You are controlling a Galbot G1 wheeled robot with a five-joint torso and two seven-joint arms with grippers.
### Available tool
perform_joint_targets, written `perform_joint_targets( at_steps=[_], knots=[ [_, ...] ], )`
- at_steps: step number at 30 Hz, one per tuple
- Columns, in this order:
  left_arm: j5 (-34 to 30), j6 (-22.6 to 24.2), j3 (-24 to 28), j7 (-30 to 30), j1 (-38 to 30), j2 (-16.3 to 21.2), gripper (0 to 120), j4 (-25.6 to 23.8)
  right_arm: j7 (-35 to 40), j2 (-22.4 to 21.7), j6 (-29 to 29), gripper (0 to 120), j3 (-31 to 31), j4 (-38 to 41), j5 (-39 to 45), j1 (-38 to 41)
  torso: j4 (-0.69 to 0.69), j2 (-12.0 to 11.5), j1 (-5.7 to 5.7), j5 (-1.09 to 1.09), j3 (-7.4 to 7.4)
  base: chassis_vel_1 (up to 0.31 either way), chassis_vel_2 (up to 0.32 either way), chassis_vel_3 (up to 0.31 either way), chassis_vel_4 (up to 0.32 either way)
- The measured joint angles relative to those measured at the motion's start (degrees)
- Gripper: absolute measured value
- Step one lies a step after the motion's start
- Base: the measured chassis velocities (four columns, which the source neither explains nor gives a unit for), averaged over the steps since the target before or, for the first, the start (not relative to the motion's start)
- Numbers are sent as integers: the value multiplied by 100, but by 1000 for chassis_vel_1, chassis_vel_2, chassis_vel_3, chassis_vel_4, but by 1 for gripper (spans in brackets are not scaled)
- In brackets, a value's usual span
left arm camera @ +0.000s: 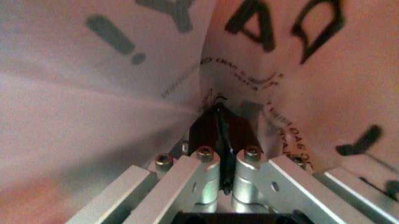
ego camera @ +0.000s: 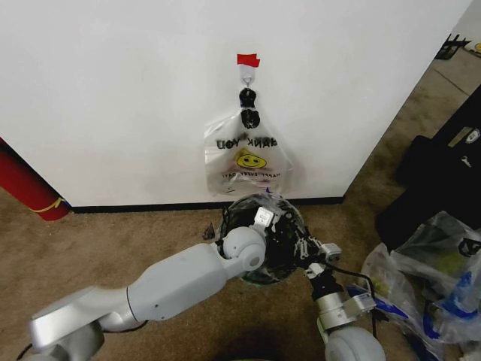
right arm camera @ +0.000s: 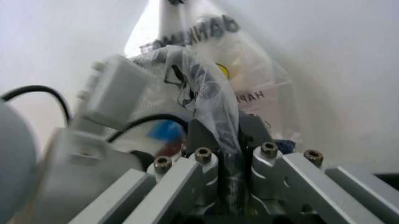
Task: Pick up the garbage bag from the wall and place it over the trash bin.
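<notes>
The trash bin [ego camera: 282, 259], round black mesh, stands on the carpet at the foot of the white wall [ego camera: 113, 90]. The garbage bag [ego camera: 285, 214] is thin crinkly plastic bunched at the bin's top. My left gripper [ego camera: 267, 214] is down inside the bin's mouth, and in the left wrist view it [left arm camera: 219, 116] is shut on bag film [left arm camera: 93, 116] with black lettering. My right gripper [ego camera: 301, 248] is at the bin's right rim. Its own view shows it [right arm camera: 227, 130] shut on a crumpled fold of the bag [right arm camera: 206, 88], with a blue patch beside it.
A translucent smiley-face bag [ego camera: 248, 154] hangs from a hook [ego camera: 247, 75] under red tape [ego camera: 248, 59], just above the bin. Lumpy clear sacks [ego camera: 428, 278] lie at the right, dark gear [ego camera: 443, 173] behind them. A red cylinder [ego camera: 26, 188] leans at the left.
</notes>
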Motion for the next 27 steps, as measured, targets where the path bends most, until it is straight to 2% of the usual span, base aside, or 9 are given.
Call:
perform_joint_targets(
  at_steps=[7, 14, 19, 20, 25, 27],
  knots=[
    [-16, -18, -51, -27, 18, 60, 0, -88, 23, -36, 9, 1, 37, -34, 74, 30, -1, 0, 0, 0, 0, 0, 0, 0, 0],
    [-236, 21, -207, -53, 33, 605, 0, -797, 56, -99, 9, 1, 65, -84, 144, 86, 0, 0, 0, -1, 0, 0, 0, 0, 0],
    [-1278, 206, -336, -289, 34, 1100, 0, -1534, 46, -171, 16, 1, 104, -96, 134, 74, -1, 0, 0, -1, 0, 0, 0, 0, 0],
    [-1278, 206, -336, -289, 34, 1100, 0, -1534, 46, -171, 16, 1, 104, -96, 134, 74, -1, 0, 0, -1, 0, 0, 0, 0, 0],
    [-2069, 530, -545, -385, -12, 1497, 0, -2160, 31, -230, 44, 1, 140, -94, 126, 44, 0, 0, 0, -2, 0, 0, 0, 0, 0],
    [-2147, 600, -569, -390, -14, 1535, 0, -2227, 29, -233, 48, 1, 141, -94, 123, 44, -1, 0, 0, -2, 0, 0, 0, 0, 0]
  ],
)
